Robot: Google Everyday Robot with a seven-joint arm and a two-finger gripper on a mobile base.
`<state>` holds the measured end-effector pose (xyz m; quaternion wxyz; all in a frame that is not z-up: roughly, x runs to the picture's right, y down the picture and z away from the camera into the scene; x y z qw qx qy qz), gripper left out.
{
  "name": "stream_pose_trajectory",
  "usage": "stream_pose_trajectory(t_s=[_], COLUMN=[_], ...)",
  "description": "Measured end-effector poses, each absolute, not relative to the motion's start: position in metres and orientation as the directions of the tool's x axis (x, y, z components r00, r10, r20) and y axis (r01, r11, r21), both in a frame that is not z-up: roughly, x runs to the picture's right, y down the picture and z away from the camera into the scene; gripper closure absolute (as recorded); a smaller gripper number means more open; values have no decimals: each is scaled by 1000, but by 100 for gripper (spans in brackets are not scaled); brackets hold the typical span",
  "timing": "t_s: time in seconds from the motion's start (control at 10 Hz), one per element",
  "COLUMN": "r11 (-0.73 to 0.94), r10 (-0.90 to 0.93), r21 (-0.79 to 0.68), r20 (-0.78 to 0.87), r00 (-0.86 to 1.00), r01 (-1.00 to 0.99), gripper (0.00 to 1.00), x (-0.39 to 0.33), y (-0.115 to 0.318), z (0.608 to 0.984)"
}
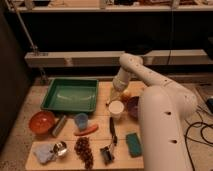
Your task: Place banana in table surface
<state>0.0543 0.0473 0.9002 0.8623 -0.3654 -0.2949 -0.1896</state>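
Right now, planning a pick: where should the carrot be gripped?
Probably take the carrot at its middle, from above, closing across its narrow width: it lies flat, long axis roughly left-right. The gripper hangs just behind the white cup.

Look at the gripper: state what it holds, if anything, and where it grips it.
It cannot be told: the gripper hangs low beside the white cup, and no banana shows.

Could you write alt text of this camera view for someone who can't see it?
A white robot arm reaches over a wooden table surface, its gripper low beside a green tray and just behind a white cup. Nearby lie a carrot, grapes and an orange bowl.
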Motion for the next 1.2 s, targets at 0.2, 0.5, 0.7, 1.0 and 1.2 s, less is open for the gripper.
stream_pose_trajectory(t_s=[0.2,0.5,0.7,1.0,1.2], r11=[664,666,665,664,663], r10=[-128,-147,-150,-149,-142], r21=[-511,-500,-496,-493,-495], r20=[641,640,643,650,653], r00=[757,754,751,746,744], r01=[545,553,558,562,562], gripper=[30,20,20,20,20], x=[54,53,53,53,53], y=[48,48,50,54,57], z=[902,905,906,909,911])
